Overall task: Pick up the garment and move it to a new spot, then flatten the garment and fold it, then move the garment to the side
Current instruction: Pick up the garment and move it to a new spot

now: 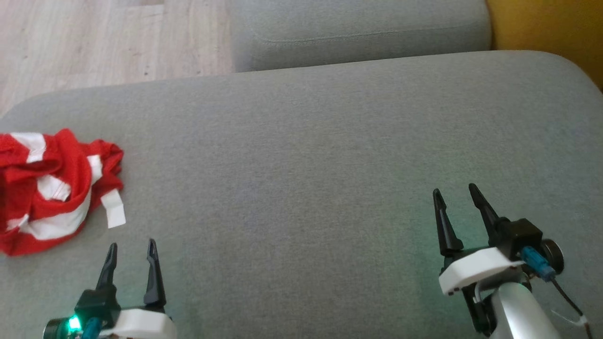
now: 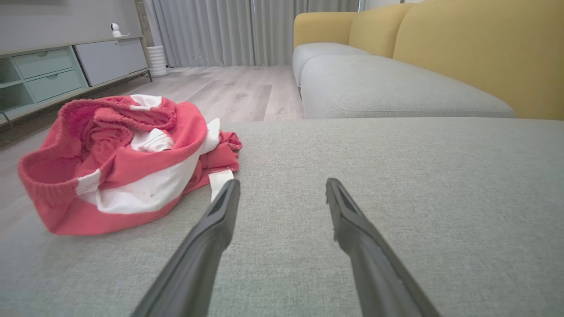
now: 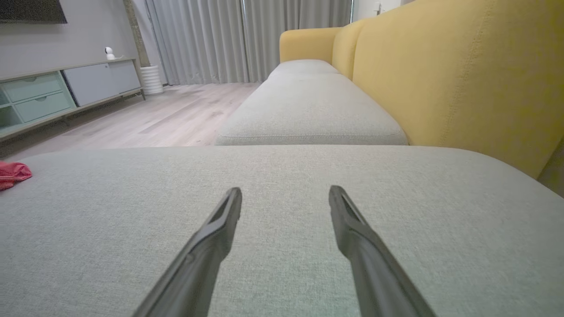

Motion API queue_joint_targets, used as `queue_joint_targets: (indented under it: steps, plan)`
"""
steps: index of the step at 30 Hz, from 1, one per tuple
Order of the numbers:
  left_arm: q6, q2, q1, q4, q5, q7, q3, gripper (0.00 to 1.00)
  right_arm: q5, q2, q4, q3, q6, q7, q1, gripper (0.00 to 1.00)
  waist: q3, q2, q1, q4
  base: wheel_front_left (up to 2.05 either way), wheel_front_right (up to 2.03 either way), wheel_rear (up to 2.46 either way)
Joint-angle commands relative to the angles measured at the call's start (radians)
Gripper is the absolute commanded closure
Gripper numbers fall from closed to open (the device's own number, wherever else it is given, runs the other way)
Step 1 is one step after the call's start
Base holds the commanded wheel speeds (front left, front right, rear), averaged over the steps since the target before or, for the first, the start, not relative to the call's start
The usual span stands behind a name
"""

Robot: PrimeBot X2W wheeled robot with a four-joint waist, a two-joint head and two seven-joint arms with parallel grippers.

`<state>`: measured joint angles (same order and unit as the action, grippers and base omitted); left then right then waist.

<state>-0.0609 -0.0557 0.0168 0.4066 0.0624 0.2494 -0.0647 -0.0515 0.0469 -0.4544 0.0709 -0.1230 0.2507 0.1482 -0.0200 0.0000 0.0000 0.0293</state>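
Lying crumpled, garment (image 1: 52,188) beyond-left of open left tool (image 1: 131,251).

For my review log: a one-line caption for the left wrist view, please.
Open left gripper points across a grey fabric cushion, with a crumpled red-and-white garment lying to its left.

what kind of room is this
Most likely a living room: a sofa with grey seats and a yellow back, a low cabinet with drawers by the wall, and long curtains.

Place: home living room
Seating: yellow sofa (image 3: 462,79) with grey seat cushions (image 3: 308,114)
Also: floor-length curtains (image 3: 198,39), low media cabinet (image 3: 66,88), wood floor (image 3: 154,119)
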Motion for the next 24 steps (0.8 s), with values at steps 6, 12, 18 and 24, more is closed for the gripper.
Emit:
queue_joint_targets:
  steps: [6,12,18,24]
  plan:
    - [-0.004,-0.001,0.062,-0.018,0.004,0.012,-0.040,0.00,-0.003,0.003,0.036,0.056,-0.008,0.011,0.058,0.00,-0.017,0.0000,0.0000,-0.102,0.00,0.00,0.00]
    - [-0.008,0.002,0.074,-0.025,0.006,0.012,-0.043,0.00,-0.015,0.003,0.031,0.121,-0.008,0.011,0.083,0.00,-0.043,0.0000,0.0000,-0.243,0.00,0.00,0.00]
    - [0.006,0.005,0.057,-0.045,0.036,0.012,-0.070,0.00,-0.033,0.003,0.005,0.229,-0.008,0.011,0.123,0.00,-0.066,0.0000,0.0000,-0.368,0.00,0.00,0.00]
    - [0.009,0.005,0.040,-0.042,0.044,0.012,-0.103,0.00,-0.040,0.003,-0.010,0.283,-0.008,0.011,0.144,0.00,-0.079,0.0000,0.0000,-0.402,0.00,0.00,0.00]
